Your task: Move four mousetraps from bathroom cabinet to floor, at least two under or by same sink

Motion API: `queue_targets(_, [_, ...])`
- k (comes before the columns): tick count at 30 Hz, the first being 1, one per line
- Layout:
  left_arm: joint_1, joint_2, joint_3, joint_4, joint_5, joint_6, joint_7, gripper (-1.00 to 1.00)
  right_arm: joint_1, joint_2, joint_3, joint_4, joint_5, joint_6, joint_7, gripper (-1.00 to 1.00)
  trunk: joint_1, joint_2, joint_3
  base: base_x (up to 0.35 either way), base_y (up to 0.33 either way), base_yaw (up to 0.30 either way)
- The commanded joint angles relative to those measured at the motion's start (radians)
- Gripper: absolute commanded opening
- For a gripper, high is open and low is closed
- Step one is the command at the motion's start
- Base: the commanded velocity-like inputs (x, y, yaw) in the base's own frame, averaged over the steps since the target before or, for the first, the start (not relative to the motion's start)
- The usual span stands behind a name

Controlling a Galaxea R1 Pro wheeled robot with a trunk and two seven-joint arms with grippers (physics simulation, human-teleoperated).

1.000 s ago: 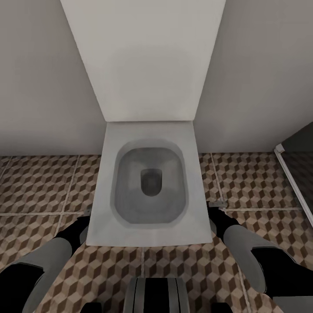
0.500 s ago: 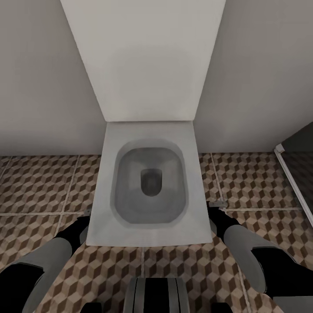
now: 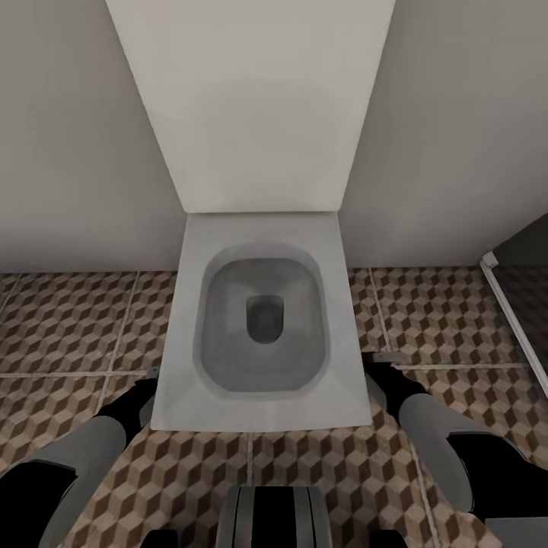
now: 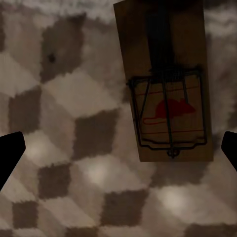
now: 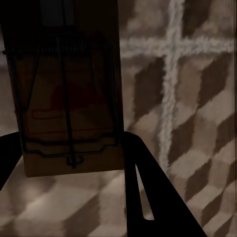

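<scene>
We stand over a white square-edged toilet [image 3: 262, 320] set against the wall, with the cube-patterned bathroom floor [image 3: 68, 320] on either side of it.

In the left wrist view a mousetrap [image 4: 167, 81] lies flat on the tiles between the left gripper [image 4: 118, 150]'s dark fingertips [image 4: 10, 150], which stand wide apart and touch nothing. Its long axis runs along the line of the fingers; the end with the wire frame and red mouse print is farther from the camera, and the dark bar end is nearer.

In the right wrist view a second mousetrap [image 5: 69, 89] sits between the right gripper [image 5: 64, 163]'s fingers [image 5: 148, 192], long axis again along them, wire loop end away from the camera. One finger lies close beside its edge; whether the fingers press the board or only flank it, we cannot tell.

From the head view, the right forearm [image 3: 438, 441] sits slightly lower and further outward than half a second ago, while the left forearm [image 3: 84, 449] and the toilet are unchanged.
</scene>
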Motion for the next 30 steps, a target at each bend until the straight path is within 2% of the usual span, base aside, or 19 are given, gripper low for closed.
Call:
queue_targets(1, [0.0, 0.001, -0.008, -0.003, 0.009, 0.005, 0.006, 1.0, 0.0, -0.001, 0.002, -0.002, -0.002, 0.006, -0.001, -1.0, 0.0, 0.0, -0.001, 0.0, 0.0, 0.0])
queue_targets(23, [0.0, 0.001, -0.008, -0.003, 0.009, 0.005, 0.006, 1.0, -0.001, -0.007, 0.001, 0.0, -0.007, 0.017, 0.002, -1.0, 0.0, 0.0, -0.001, 0.0, 0.0, 0.0])
queue_targets(30, [0.0, 0.0, -0.008, -0.003, 0.009, 0.005, 0.006, 1.0, -0.007, -0.005, 0.004, 0.007, -0.01, 0.056, -0.001, -1.0, 0.0, 0.0, -0.001, 0.0, 0.0, 0.0])
